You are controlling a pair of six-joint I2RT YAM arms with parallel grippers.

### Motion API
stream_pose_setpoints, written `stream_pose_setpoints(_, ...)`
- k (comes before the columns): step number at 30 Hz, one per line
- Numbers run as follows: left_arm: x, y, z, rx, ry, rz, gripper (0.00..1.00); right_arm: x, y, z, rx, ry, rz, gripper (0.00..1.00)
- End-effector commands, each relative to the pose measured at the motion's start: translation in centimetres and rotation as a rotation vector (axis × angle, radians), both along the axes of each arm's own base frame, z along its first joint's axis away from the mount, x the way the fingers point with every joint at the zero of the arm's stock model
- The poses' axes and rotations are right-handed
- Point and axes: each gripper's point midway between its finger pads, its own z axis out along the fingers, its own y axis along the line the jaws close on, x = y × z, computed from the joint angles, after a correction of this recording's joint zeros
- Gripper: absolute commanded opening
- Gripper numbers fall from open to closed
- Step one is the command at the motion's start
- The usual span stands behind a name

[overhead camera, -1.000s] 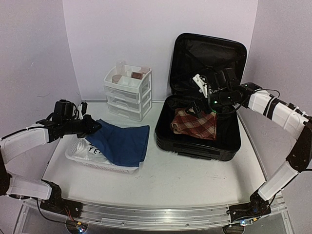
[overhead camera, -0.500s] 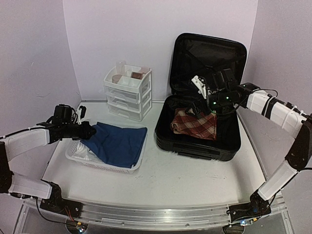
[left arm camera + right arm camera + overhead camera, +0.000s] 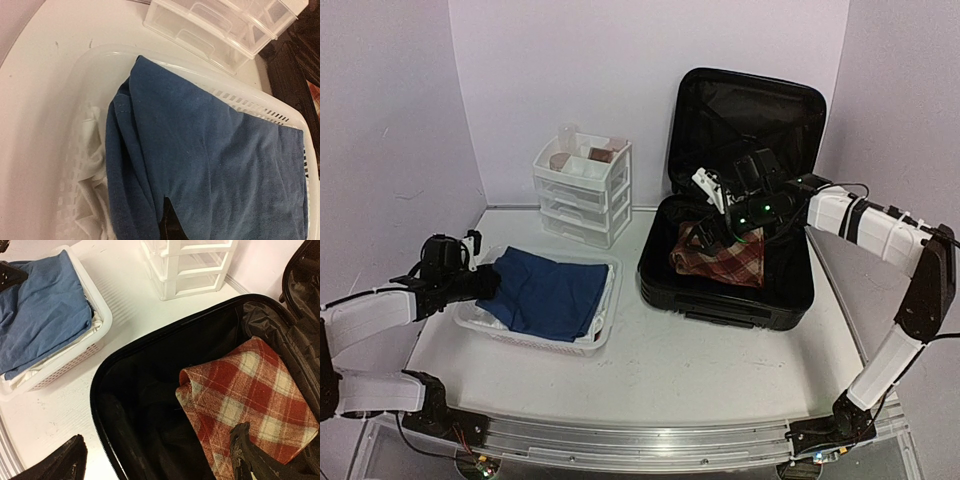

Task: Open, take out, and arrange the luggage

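Observation:
The luggage (image 3: 725,300) is a black hard-shell suitcase lying open at the right, its lid standing against the back wall. It also shows in the right wrist view (image 3: 115,405). A red plaid cloth (image 3: 725,258) lies inside it (image 3: 250,390). My right gripper (image 3: 705,232) hangs open and empty over the case's left inside (image 3: 150,465), one fingertip (image 3: 245,450) above the plaid cloth. My left gripper (image 3: 485,283) is shut on the left edge of a blue cloth (image 3: 545,295) that lies in the white mesh basket (image 3: 595,340). The cloth (image 3: 210,150) lies below the gripper (image 3: 170,225).
A small white drawer unit (image 3: 582,205) stands at the back between basket and suitcase, and shows in the wrist views (image 3: 220,30) (image 3: 190,265). White cloth (image 3: 87,165) lies under the blue one in the basket (image 3: 240,92). Purple walls enclose the table on three sides.
My left gripper has drawn back to the left with the blue cloth, which now lies flatter in the basket. My right gripper has moved left and lower over the suitcase's inside.

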Motion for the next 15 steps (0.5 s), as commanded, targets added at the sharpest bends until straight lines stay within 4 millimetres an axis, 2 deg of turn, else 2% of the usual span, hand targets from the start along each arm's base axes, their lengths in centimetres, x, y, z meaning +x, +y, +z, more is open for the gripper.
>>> stream_pose_setpoints(1, 0.8, 2.0, 2.2, 0.010, -0.103, 0.116, 0.10, 1.0, 0.8, 2.7, 0.038, -0.067, 0.003, 0.98)
stream_pose_setpoints(2, 0.6, 2.0, 2.0, -0.002, -0.083, 0.122, 0.20, 1.1, 0.8, 2.7, 0.038, -0.066, -0.006, 0.98)
stream_pose_setpoints(5, -0.6, 3.1, 1.2, -0.002, 0.014, 0.200, 0.35, 1.4, 0.6, 2.5, 0.028, -0.067, -0.027, 0.98)
stream_pose_setpoints(6, -1.1, 3.8, 1.1, 0.012, 0.044, 0.243, 0.48, 1.6, 0.3, 2.5, 0.019, -0.071, -0.048, 0.98)
stream_pose_setpoints(8, -1.8, 4.9, 2.0, 0.036, 0.064, 0.302, 0.61, 2.1, -0.5, 2.3, 0.003, -0.071, -0.107, 0.98)
stream_pose_setpoints(12, -2.9, 7.1, 5.1, 0.134, 0.056, 0.372, 0.65, 3.5, -2.8, 1.7, -0.016, -0.033, -0.332, 0.98)
stream_pose_setpoints(13, -2.9, 7.1, 5.9, 0.138, 0.044, 0.367, 0.65, 3.6, -3.4, 1.7, -0.010, 0.000, -0.396, 0.98)
stream_pose_setpoints(15, -2.6, 6.0, 7.3, 0.094, 0.027, 0.313, 0.66, 3.2, -4.1, 1.7, -0.017, 0.050, -0.420, 0.98)
